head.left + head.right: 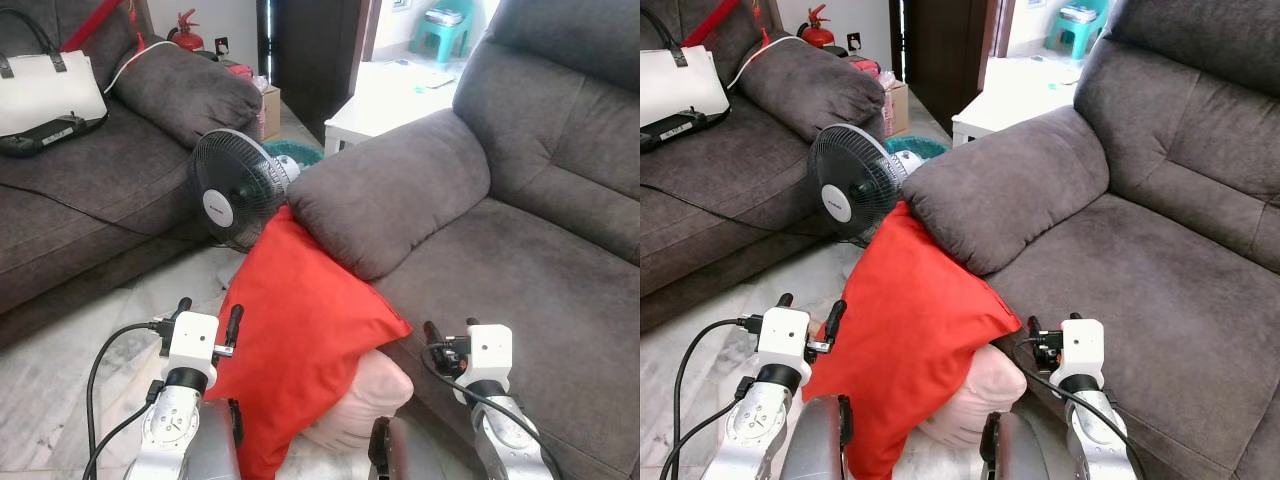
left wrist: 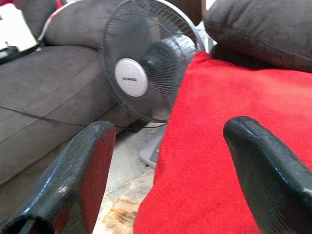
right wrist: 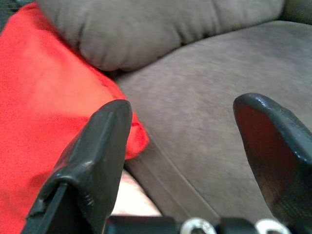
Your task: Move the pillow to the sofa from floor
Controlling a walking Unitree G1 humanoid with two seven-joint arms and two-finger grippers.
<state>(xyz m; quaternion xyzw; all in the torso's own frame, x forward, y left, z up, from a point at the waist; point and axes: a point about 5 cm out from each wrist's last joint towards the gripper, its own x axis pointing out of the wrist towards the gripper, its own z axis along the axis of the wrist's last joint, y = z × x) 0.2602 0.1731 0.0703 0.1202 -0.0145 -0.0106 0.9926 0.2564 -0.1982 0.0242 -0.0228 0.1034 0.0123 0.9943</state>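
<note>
I hold both grippers low in front of the red pillow (image 1: 300, 330), which stands on the floor leaning against the sofa (image 1: 520, 280) front, its top corner tucked under the sofa armrest (image 1: 390, 195), with a pink pillow (image 1: 365, 400) beneath it. The left gripper (image 2: 165, 161) is spread wide, empty, at the pillow's left edge; the right gripper (image 3: 195, 141) is spread wide, empty, near its right corner over the seat. Risk, in my judgement: lifting may snag the tucked corner, drag the pink pillow, or knock the fan (image 1: 235, 190) just behind. The fan hub carries a small label, too blurred to read.
</note>
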